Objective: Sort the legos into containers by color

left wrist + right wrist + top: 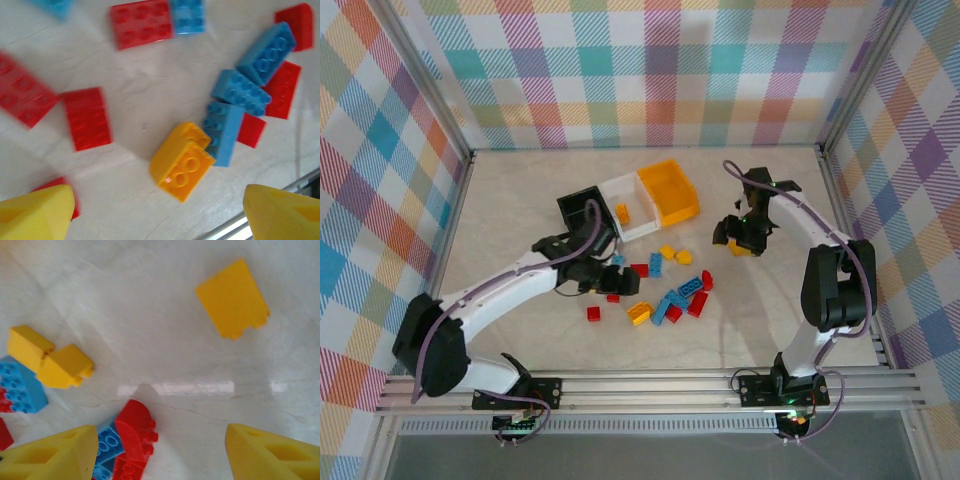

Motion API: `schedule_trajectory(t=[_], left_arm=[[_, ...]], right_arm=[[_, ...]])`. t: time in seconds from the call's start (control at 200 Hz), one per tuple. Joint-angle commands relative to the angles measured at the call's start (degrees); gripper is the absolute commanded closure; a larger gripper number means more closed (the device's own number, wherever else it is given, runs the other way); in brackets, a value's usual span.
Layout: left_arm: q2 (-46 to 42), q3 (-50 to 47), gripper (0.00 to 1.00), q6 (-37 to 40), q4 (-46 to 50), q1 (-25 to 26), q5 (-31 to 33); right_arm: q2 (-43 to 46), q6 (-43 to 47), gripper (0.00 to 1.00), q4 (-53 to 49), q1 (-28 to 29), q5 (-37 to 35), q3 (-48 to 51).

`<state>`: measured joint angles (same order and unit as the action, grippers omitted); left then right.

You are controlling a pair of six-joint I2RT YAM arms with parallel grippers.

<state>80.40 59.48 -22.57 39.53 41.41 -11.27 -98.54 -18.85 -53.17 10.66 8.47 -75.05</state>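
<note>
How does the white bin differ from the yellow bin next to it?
The white bin is white; the yellow bin is yellow-orange. The white bin sits mid-row, touching the black bin; the yellow bin ends the row on the right. The white bin holds one yellow brick; I can make out none in the yellow bin. Both are open-topped, rectangular and joined.

Mixed-color legos point(690, 287) loose near joined containers point(682, 212), seemingly one inside.
</note>
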Motion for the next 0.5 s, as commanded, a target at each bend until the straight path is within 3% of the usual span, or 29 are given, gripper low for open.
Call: schedule_trajectory(t=[0.0, 0.195, 0.495], left_arm=[[4.37, 5.6, 0.15, 9.98, 5.7, 5.21, 2.49], [10.97, 8.67, 0.21, 13.14, 7.01, 11.58, 5.27], [14.69, 7.99, 0.28, 14.44, 6.36, 13.35, 6.88]], right_arm=[[3.09, -0.99, 0.31, 1.64, 1.03, 2.96, 1.09], [3.73, -2.42, 0.3, 3.07, 1.03, 4.08, 2.27], [4.6, -2.46, 0.3, 2.52, 1.03, 3.94, 3.35]])
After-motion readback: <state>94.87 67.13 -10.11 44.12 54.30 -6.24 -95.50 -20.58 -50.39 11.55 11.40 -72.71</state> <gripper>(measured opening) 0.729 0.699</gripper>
